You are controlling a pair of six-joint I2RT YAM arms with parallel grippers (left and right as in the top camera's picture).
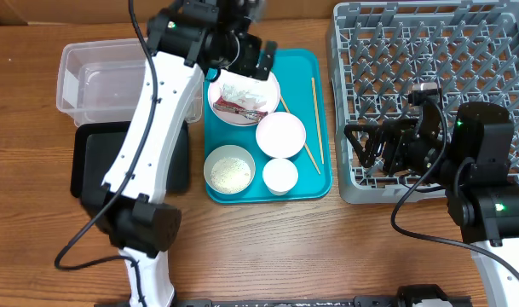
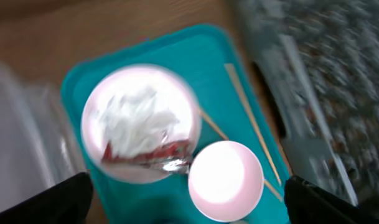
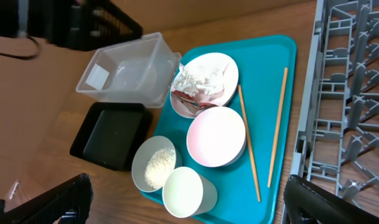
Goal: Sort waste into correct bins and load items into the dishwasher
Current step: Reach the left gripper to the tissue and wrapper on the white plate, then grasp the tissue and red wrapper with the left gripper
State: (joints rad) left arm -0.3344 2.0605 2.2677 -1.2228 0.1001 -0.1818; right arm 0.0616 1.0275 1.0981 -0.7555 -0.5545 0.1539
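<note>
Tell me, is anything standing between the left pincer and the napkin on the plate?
Nothing visible does. The open left pincer hangs by the far edge of the plate, and the napkin lies uncovered on it. The red wrapper lies at the napkin's edge.

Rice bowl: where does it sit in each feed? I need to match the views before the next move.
Overhead: rice bowl in the lower-left corner of the tray, left of the cup.
Left wrist: not in it.
Right wrist: lower centre, at the tray's edge beside the black bin.
Shared landmark: the empty bowl, seen overhead, left wrist and right wrist.
</note>
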